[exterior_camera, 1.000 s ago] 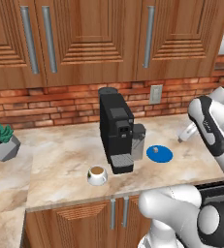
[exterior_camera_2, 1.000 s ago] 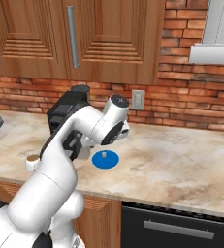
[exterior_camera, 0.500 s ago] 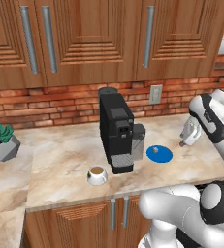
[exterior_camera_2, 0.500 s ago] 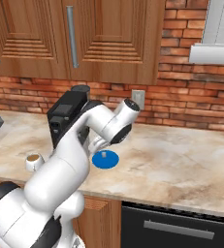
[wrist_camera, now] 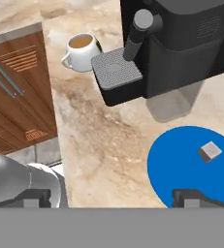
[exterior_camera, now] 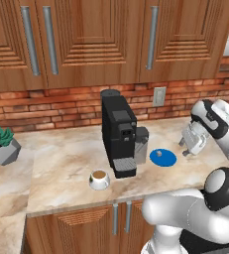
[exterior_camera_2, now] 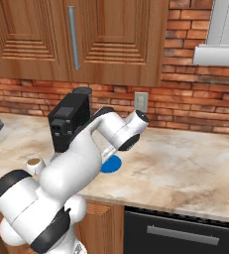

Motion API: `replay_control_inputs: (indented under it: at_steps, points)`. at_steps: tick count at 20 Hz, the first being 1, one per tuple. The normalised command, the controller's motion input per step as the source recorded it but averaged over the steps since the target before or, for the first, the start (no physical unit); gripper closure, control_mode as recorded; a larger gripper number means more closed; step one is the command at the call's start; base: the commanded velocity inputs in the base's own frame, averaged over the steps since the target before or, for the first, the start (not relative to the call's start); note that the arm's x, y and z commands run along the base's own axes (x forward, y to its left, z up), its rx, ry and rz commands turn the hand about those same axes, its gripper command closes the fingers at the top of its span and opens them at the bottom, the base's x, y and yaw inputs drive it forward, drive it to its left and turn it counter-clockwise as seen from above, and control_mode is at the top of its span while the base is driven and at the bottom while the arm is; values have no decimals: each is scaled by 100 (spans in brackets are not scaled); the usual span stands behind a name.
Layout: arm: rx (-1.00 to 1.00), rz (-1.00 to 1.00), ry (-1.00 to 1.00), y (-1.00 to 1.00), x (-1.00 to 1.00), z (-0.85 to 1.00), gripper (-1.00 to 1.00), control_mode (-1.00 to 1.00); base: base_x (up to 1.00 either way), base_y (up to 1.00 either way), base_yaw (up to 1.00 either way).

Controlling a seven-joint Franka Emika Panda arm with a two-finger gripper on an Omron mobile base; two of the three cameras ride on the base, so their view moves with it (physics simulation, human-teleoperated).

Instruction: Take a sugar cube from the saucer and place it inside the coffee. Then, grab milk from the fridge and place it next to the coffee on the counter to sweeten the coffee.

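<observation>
Left base view: end effector (exterior_camera: 189, 145), jaws apart, empty, hovering at 3 o'clock of saucer (exterior_camera: 163, 158). Sugar cube (wrist_camera: 210, 151) on saucer, untaken. Coffee (exterior_camera: 99, 179) at 8 o'clock, on table (exterior_camera: 61, 163). Judged: no step completed; milk unfetched.

I'm looking at a home kitchen, rendered rather than real; a beige, brown-veined marble counter (exterior_camera: 61, 168) runs along a red brick backsplash (exterior_camera: 46, 106), with brown wooden wall cabinets (exterior_camera: 96, 39) above it carrying long steel bar handles; matching base cabinets (wrist_camera: 16, 92) sit under the counter; a black coffee machine (exterior_camera: 118, 134) stands on the top, with a white cup of coffee (exterior_camera: 99, 179) just in front of it and a blue saucer (exterior_camera: 163, 158) beside it; a wall outlet (exterior_camera: 159, 96) is set in the brick; a potted plant (exterior_camera: 2, 145) rests at the far left; a dark built-in appliance (exterior_camera_2: 180, 233) fills the space under the counter.
</observation>
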Motion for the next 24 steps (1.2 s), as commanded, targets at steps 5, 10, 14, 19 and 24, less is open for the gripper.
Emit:
replay_control_inputs:
  at_steps: [5, 10, 14, 19, 24]
  points:
    - [13, 0, -5, 0, 27, -31, -100, -100, 0, 0, 0]
    - [16, 0, -6, 0, 41, -28, -100, -100, 0, 0, 0]
    - [14, 0, -5, 0, 35, -28, -100, -100, 0, 0, 0]
    - [10, 0, -1, 8, 30, -25, -100, -100, 0, 0, 0]
    - [1, 0, 0, 16, 35, -15, -100, -100, 0, 0, 0]
